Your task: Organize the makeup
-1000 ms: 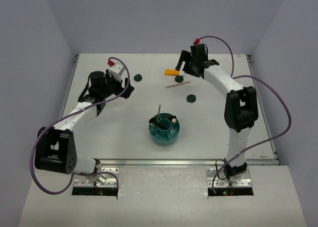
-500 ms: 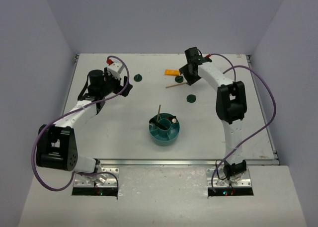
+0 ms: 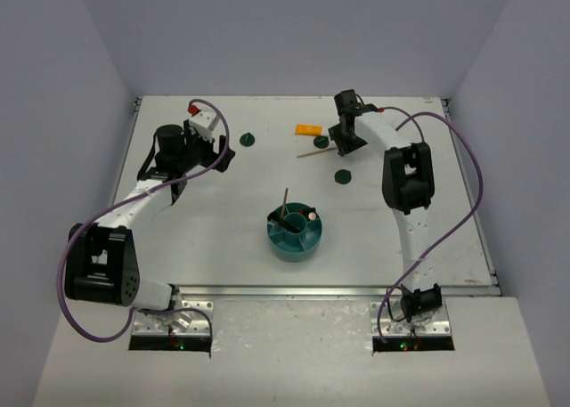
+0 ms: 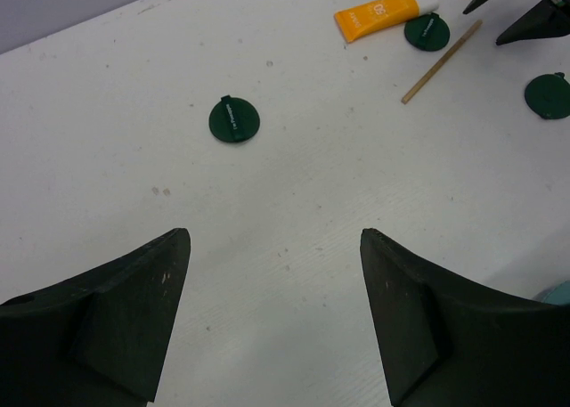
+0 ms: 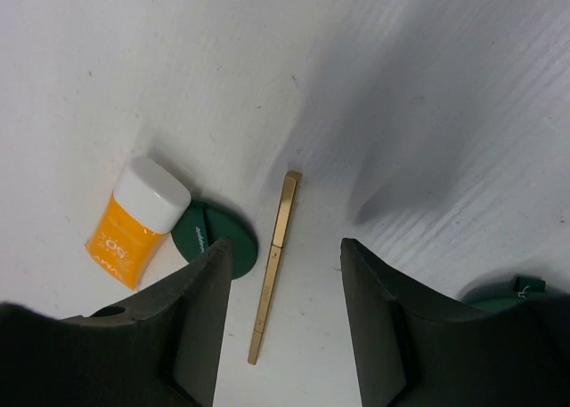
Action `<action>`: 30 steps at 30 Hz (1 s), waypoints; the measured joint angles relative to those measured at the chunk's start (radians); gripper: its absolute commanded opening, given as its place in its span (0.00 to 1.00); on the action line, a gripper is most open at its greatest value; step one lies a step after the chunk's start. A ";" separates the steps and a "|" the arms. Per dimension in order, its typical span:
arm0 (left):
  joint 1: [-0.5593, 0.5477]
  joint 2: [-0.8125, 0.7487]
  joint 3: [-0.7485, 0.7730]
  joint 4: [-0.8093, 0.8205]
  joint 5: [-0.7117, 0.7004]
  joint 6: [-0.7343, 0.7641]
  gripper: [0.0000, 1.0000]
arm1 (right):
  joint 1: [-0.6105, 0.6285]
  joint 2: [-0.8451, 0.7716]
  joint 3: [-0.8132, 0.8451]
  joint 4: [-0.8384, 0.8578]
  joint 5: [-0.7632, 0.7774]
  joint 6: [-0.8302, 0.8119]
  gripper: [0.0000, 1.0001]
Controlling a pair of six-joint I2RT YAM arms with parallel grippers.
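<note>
A thin gold tube [image 5: 272, 264] lies flat on the white table, and my right gripper [image 5: 285, 243] hangs open over it, one finger on each side, neither touching. To its left lie a dark green compact [image 5: 209, 233] and an orange-and-white packet [image 5: 138, 220]. A second compact [image 5: 499, 293] peeks out at the lower right. From above, the right gripper [image 3: 343, 144] is at the gold tube [image 3: 313, 152]. My left gripper [image 4: 274, 238] is open and empty over bare table, short of another green compact [image 4: 234, 120].
The teal divided bowl [image 3: 295, 244] stands in the middle of the table with a thin brush [image 3: 284, 202] leaning out of it and small items inside. The second compact [image 3: 341, 176] lies between the bowl and the right gripper.
The right arm has turned its wrist and come down over the gold tube, its jaws narrowing. The left arm has barely moved.
</note>
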 measured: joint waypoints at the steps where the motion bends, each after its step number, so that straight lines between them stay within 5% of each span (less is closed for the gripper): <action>1: 0.000 0.000 0.000 0.001 0.001 0.000 0.75 | -0.002 0.001 0.000 -0.001 0.003 0.000 0.52; 7: 0.000 0.001 0.000 0.005 0.002 0.000 0.75 | -0.016 0.026 0.002 -0.012 0.003 0.003 0.43; 22: 0.004 0.001 -0.005 0.012 0.002 -0.001 0.75 | -0.014 -0.060 -0.176 0.182 0.039 -0.171 0.48; 27: 0.005 0.001 -0.005 0.018 0.003 -0.001 0.75 | -0.006 -0.276 -0.601 0.641 -0.040 -0.607 0.63; 30: 0.007 0.001 -0.007 0.021 0.003 -0.001 0.75 | -0.006 -0.375 -0.719 0.834 -0.185 -0.904 0.72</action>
